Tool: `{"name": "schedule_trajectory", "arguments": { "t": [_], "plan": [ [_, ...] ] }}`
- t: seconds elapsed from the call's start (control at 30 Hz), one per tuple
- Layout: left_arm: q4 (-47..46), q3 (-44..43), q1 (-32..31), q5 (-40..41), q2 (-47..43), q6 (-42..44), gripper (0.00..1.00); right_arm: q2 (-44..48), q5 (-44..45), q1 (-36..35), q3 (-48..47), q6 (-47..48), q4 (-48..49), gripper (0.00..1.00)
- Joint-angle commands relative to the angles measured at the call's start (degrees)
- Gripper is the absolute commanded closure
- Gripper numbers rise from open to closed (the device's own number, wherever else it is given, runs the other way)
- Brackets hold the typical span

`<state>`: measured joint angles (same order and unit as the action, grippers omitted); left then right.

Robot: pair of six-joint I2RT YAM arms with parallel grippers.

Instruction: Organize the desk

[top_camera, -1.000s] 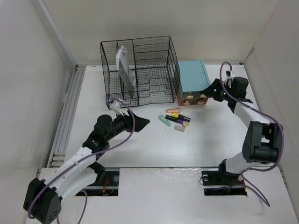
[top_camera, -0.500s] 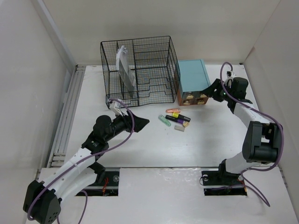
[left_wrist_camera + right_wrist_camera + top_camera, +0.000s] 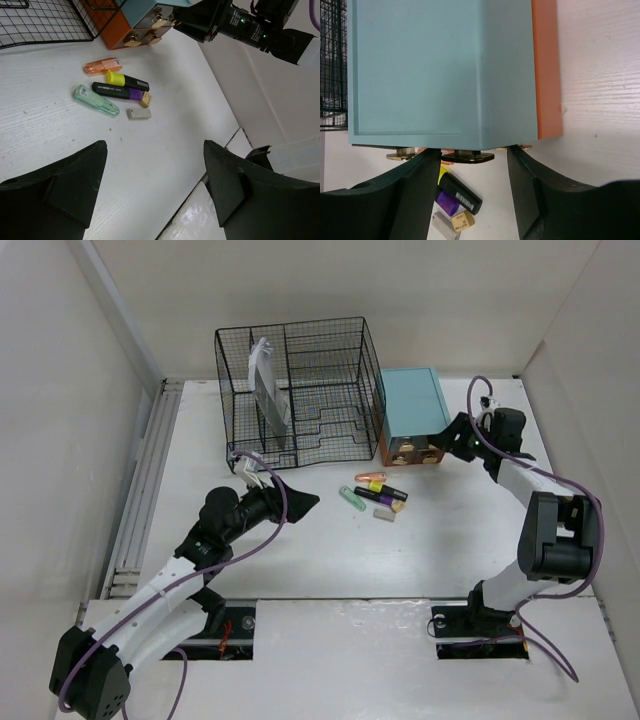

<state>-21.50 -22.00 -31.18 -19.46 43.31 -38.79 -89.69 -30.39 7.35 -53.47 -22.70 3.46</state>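
Teal box runs off-frame (knobs peek below); left tool and right tool gape.

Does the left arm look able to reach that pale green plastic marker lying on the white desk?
Probably yes. The left gripper is open and points toward the pale green plastic marker, with only bare white desk between them.

White desk, black mesh rack, teal box with orange side, mint-green highlighter, orange highlighter.
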Motion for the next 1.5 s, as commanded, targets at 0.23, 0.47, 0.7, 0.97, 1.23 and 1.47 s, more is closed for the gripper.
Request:
{"name": "schedule_trajectory", "arguments": {
  "t": [0.23, 0.47, 0.7, 0.97, 1.23, 1.47],
  "plan": [
    [-2.4, -0.8, -0.4, 0.0, -1.0, 1.0, 0.25, -2.6, 1.0, -1.8, -1.7, 0.3, 2.0, 0.51],
    [-1.9, -0.8, -0.4, 0.0, -1.6, 1.0, 0.25, -1.3, 1.0, -1.8, -0.5, 0.8, 2.0, 0.68],
    [-1.3, -0.8, -0.4, 0.0, -2.6, 1.0, 0.27, 2.9, -0.9, -1.8, 4.0, 5.1, -1.8, 0.68],
    [-1.8, -0.8, -0.4, 0.0, -2.6, 1.0, 0.27, 6.4, -3.4, -1.3, 6.0, 14.8, -14.3, 0.68],
    [-1.8, -0.8, -0.4, 0.0, -2.6, 1.0, 0.27, 10.1, -4.6, 1.9, 4.9, 20.7, -27.4, 0.66],
    [-1.8, -1.3, -0.4, 0.0, -2.1, 1.0, 0.27, 10.2, -7.0, 2.4, 4.3, 22.9, -29.7, 0.26]
  ]
}}
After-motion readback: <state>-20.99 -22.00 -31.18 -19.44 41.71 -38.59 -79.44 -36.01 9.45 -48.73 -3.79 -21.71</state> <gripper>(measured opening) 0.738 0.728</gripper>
